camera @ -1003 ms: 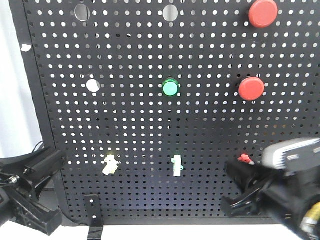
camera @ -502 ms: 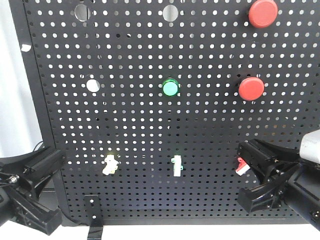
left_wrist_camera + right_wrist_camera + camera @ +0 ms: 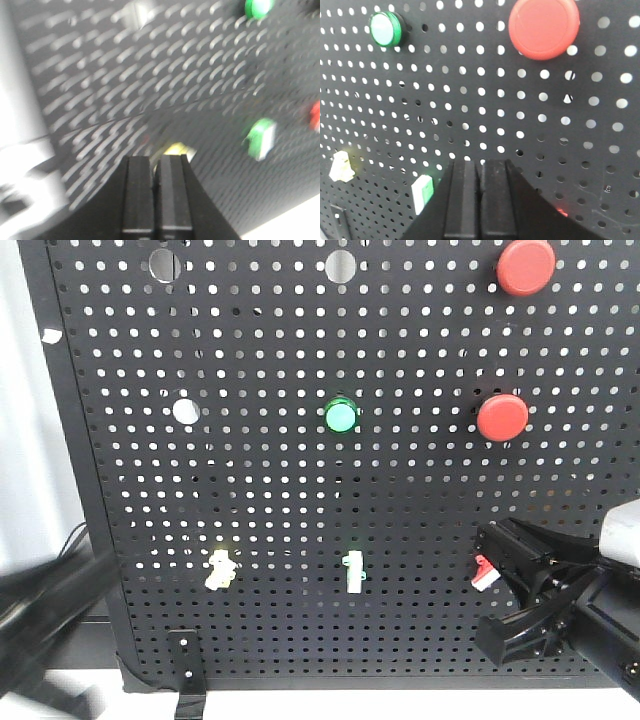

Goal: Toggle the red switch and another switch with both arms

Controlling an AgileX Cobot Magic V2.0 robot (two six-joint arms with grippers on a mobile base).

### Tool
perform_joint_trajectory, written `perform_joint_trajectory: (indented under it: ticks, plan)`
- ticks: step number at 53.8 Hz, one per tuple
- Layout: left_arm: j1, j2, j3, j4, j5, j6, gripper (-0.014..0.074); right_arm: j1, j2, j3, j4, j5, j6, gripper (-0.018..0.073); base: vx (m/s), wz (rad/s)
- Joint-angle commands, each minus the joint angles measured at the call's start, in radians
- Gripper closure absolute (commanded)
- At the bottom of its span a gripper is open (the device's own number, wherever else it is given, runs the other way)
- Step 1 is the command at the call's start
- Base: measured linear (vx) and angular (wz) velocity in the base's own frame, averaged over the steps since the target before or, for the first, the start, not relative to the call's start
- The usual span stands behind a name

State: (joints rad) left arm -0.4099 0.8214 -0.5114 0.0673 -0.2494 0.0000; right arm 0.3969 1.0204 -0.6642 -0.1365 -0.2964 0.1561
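Black perforated pegboard [image 3: 300, 340] fills pretty much every view, standing upright. Right gripper [image 3: 479, 172] has its two black fingers pressed flat together, nothing between them, tips right up near the board. From the front view the right gripper [image 3: 500, 575] sits just beside the tiny red toggle switch with the white lever tip [image 3: 484, 571], which peeks out at its left edge; in the wrist view only a red glow shows by the fingers. Left gripper [image 3: 156, 167] is pinched closed too, empty, aimed at the small pale-yellow toggle switch [image 3: 176, 149] just past its tips, though that view is very smeared. Out front the left arm [image 3: 45, 615] is only a dark blur at lower left, well apart from the yellow switch [image 3: 220, 569]. Between the two toggles sits a green-and-white toggle [image 3: 352, 571], with a round green button [image 3: 341, 416] above it and two big round red push buttons [image 3: 502, 416] up right
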Motion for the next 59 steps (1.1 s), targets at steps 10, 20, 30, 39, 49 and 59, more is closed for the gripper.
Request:
perform_joint_trajectory:
  ticks: [10,20,30,39,49,59]
  plan:
    - [0.218,-0.457,0.276,-0.024,0.067,0.000,0.0594,-0.002,-0.018,-0.031,-0.005,-0.083,-0.008,0.0566,0.00,0.00]
    - [0.333,-0.711,0.441,-0.073,0.150,0.000,0.0594,-0.002,-0.018,-0.031,-0.005,-0.083,-0.008,0.0566,0.00,0.00]
    - [0.369,-0.862,0.549,-0.067,0.147,0.000,0.0594,-0.002,-0.018,-0.031,-0.005,-0.081,-0.008,0.0566,0.00,0.00]
    - [0.366,-0.850,0.556,-0.067,0.185,0.000,0.0594,-0.002,-0.016,-0.031,-0.005,-0.075,-0.008,0.0566,0.00,0.00]
    - [0.366,-0.850,0.556,-0.067,0.184,0.000,0.0594,-0.002,-0.016,-0.031,-0.005,-0.075,-0.008,0.0566,0.00,0.00]
    - [0.366,-0.850,0.556,-0.067,0.184,0.000,0.0594,-0.002,-0.016,-0.031,-0.005,-0.075,-0.008,0.0566,0.00,0.00]
